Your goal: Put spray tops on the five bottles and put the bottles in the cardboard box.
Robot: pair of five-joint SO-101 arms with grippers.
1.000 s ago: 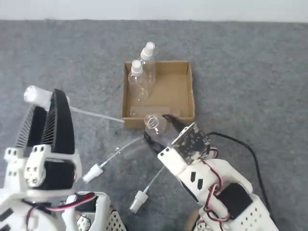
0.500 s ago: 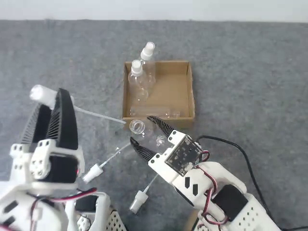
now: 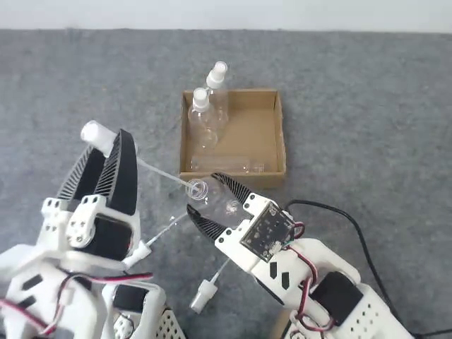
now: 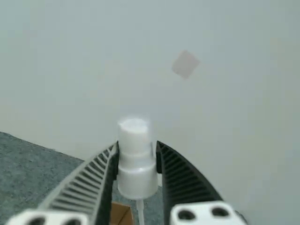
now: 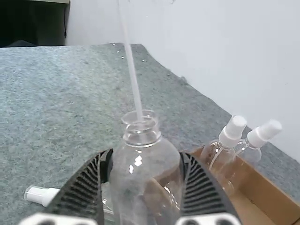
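My right gripper point(image 3: 212, 197) is shut on an uncapped clear bottle point(image 5: 142, 180), held upright just in front of the cardboard box point(image 3: 278, 133). My left gripper point(image 3: 103, 167) is shut on a white spray top point(image 4: 136, 161), whose thin dip tube point(image 5: 130, 65) slants down with its tip at the bottle's open neck point(image 3: 197, 188). Two capped bottles point(image 3: 203, 116) stand at the box's far left corner. A clear bottle point(image 3: 226, 164) lies on its side against the box's front wall.
Two loose spray tops point(image 3: 136, 255) point(image 3: 203, 294) with their tubes lie on the grey carpet in front of the box, between the two arms. A black cable point(image 3: 353, 219) runs along the right arm. Open carpet lies right of the box.
My right gripper has carried the bottle left, away from the box front. My left gripper has swung right with the spray top, bringing the tube tip to the bottle's neck.
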